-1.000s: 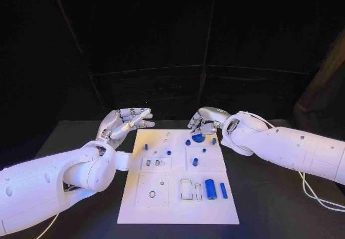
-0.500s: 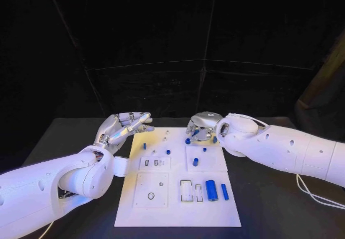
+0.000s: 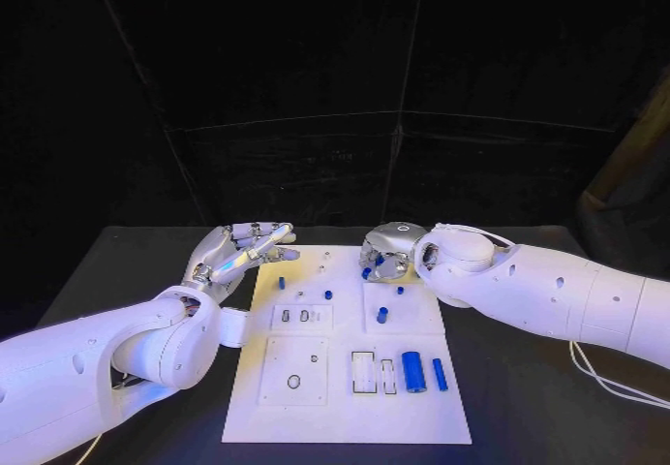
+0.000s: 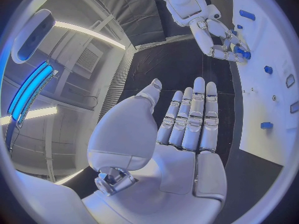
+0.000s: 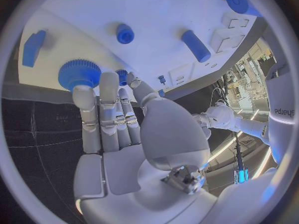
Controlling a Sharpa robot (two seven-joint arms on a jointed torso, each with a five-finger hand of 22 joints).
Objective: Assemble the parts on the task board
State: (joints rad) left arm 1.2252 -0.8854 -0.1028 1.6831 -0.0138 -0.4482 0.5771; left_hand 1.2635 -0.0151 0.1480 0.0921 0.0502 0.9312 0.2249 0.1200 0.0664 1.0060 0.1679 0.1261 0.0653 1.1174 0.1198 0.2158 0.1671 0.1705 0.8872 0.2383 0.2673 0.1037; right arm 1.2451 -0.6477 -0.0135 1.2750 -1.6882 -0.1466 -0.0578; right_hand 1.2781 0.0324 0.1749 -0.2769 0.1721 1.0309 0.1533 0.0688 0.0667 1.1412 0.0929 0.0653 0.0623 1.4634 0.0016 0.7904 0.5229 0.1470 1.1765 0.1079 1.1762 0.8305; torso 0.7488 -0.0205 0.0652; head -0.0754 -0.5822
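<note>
White rectangular task board lies mid-table, a large blue cylinder lying near its front right. Farther back, left hand hovers off the board's left edge, fingers straight, holding nothing. Right hand reaches fingertips down at a blue toothed gear (grip unclear).

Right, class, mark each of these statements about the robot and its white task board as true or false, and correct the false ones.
1. The left hand holds a blue part. False: it hovers open by the task board's far left corner, holding nothing.
2. The right hand is at the board's far end, fingertips by a blue gear. True.
3. A large blue cylinder lies at the board's near right. True.
4. The board sits on a white table. False: the table is black.
5. Both hands rest on the near edge of the board. False: both are at its far end.
</note>
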